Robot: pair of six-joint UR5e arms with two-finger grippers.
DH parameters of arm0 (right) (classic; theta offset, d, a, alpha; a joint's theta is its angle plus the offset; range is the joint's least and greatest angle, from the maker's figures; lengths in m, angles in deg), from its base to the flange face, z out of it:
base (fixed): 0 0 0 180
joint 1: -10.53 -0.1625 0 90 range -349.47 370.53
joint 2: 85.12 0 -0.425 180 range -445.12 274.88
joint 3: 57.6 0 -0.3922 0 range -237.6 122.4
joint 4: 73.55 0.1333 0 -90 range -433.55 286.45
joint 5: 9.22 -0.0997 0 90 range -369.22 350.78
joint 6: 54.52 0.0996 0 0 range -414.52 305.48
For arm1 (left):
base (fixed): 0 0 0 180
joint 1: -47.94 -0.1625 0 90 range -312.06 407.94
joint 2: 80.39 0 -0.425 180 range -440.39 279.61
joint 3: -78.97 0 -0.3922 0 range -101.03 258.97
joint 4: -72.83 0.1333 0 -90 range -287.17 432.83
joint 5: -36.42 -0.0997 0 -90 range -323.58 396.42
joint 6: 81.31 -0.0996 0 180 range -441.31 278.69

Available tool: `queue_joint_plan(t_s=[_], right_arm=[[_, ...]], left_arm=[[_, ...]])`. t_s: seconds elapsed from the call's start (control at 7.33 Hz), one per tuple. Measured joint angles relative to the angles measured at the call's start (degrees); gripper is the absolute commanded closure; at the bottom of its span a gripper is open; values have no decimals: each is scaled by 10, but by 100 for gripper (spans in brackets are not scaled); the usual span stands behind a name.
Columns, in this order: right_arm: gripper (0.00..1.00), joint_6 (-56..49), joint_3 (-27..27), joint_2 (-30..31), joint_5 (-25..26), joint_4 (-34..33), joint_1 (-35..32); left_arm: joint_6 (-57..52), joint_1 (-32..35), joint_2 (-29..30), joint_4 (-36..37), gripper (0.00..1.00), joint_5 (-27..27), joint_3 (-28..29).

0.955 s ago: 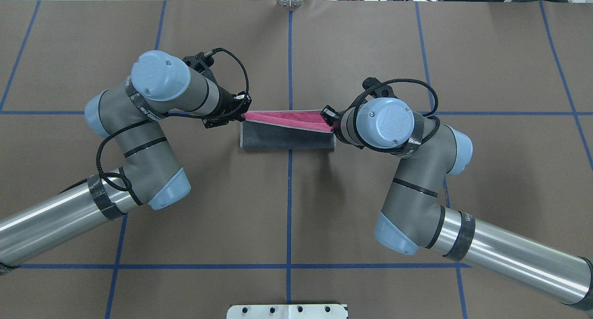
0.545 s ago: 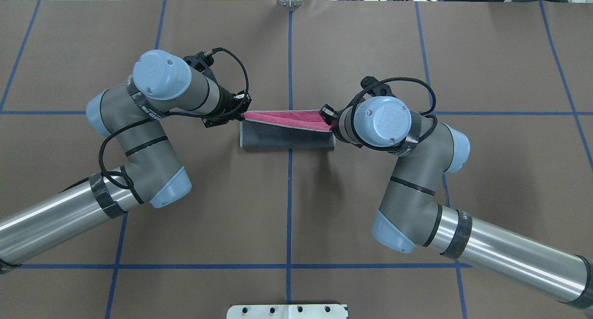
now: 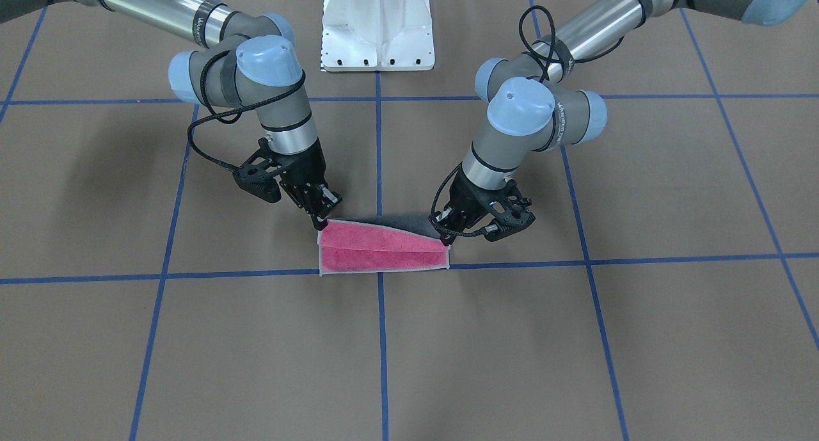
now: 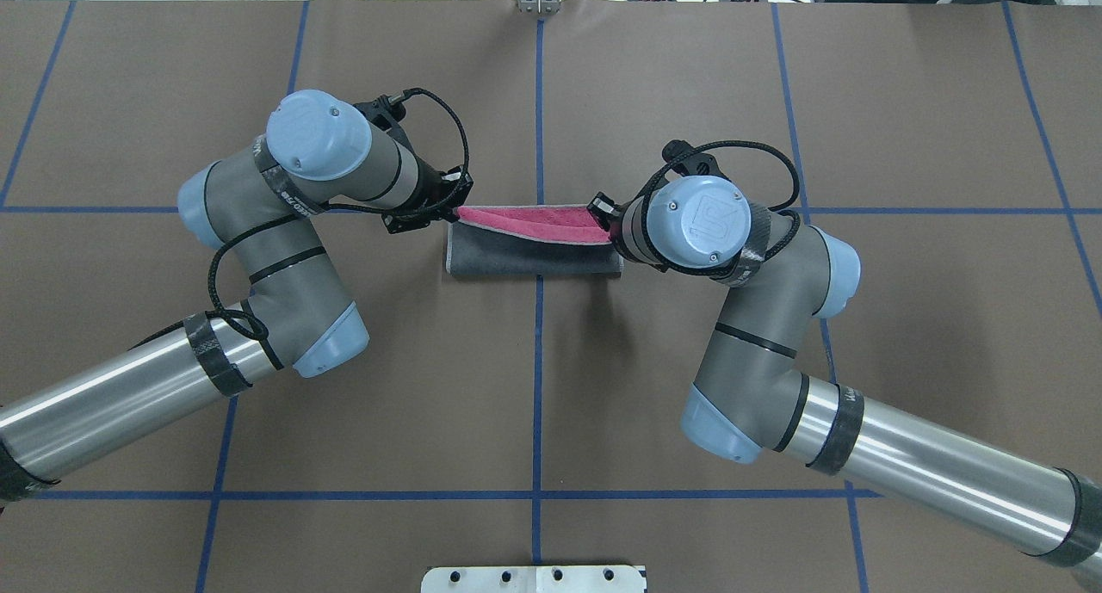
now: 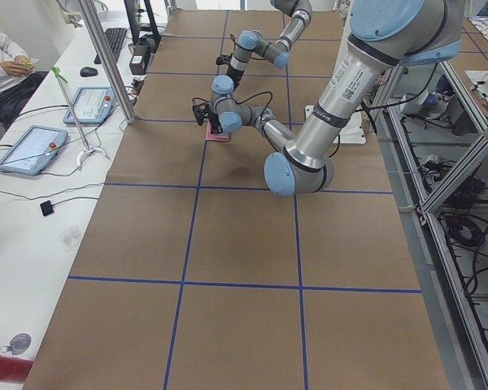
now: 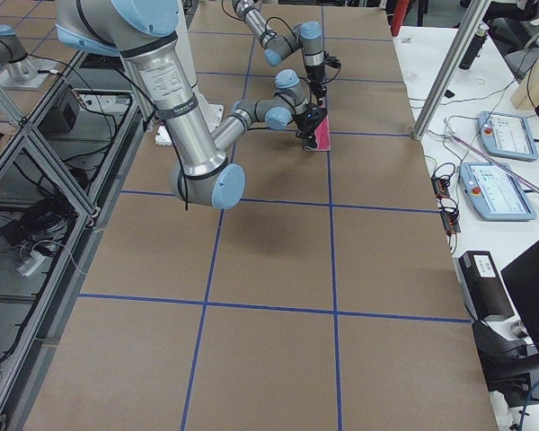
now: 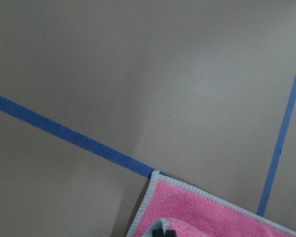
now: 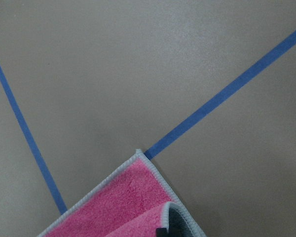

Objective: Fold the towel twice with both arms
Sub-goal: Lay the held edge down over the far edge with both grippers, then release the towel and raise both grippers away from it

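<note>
Overhead exterior view showed the small pink-and-grey terry towel on the brown table, long axis spanning arm to arm. The left black two-finger gripper and the right gripper each pinched a raised flap corner; the towel's far edge lay just beyond both.

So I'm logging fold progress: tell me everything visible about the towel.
The towel is terry cloth, pink inside, dark grey outside, light stitched border. Half folded: the lower layer lies flat on the brown table; the upper layer is held up at its corners by the left pincer and right pincer.
</note>
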Motion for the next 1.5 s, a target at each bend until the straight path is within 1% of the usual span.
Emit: queue_joint_plan(t_s=[0.14, 0.27, 0.41, 0.55, 0.68, 0.95, 1.09, 1.23, 1.36, 1.5], right_arm=[[100, -3, -1, 0, -1, 0, -3], [89, -5, -5, -1, -2, 0, -8], [59, -7, -9, -2, -3, 0, -14], [11, -11, -14, -5, -4, 0, -21], [0, -21, -27, -14, -9, 0, -31], [0, -34, -69, -43, -20, 1, -48], [0, -38, -78, -52, -28, 1, -57], [0, -42, -82, -56, -37, 1, -65], [0, -53, -83, -58, -45, 1, -71], [0, -74, -83, -57, -56, 0, -80]], left_arm=[[0, 3, 5, 0, 52, 0, 7], [1, 8, 9, 0, 46, 0, 13], [1, 15, 15, 1, 45, -1, 23], [1, 24, 22, 1, 45, -1, 33], [1, 33, 27, 1, 44, 0, 39], [2, 46, 31, 1, 41, 1, 42], [2, 48, 31, 1, 37, 1, 42], [1, 49, 32, 1, 29, 2, 42], [-4, 48, 32, 0, 10, 3, 41], [-17, 46, 33, -1, 0, 4, 39]])
